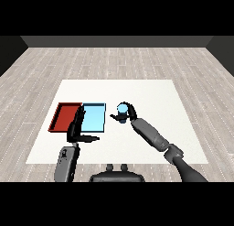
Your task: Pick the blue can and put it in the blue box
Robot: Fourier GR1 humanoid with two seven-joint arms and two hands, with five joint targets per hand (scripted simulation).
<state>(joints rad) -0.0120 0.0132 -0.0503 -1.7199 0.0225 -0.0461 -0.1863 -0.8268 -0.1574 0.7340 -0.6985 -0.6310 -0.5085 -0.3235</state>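
Note:
The blue can (122, 109) stands upright just right of the light blue tray (94, 118), and my right hand (128, 114) is curled round it. I cannot tell whether the can rests on the table or hangs a little above it. My left hand (77, 127) hovers over the seam between the red tray (64, 116) and the light blue tray, its fingers straight and pointing away from me, the thumb sticking out to the right. It holds nothing. Part of both trays' inner edges is hidden behind that hand.
The white table (151, 97) spreads wide to the right and behind the trays. Grey wooden floor surrounds it. My right forearm (153, 136) crosses the table diagonally from the lower right.

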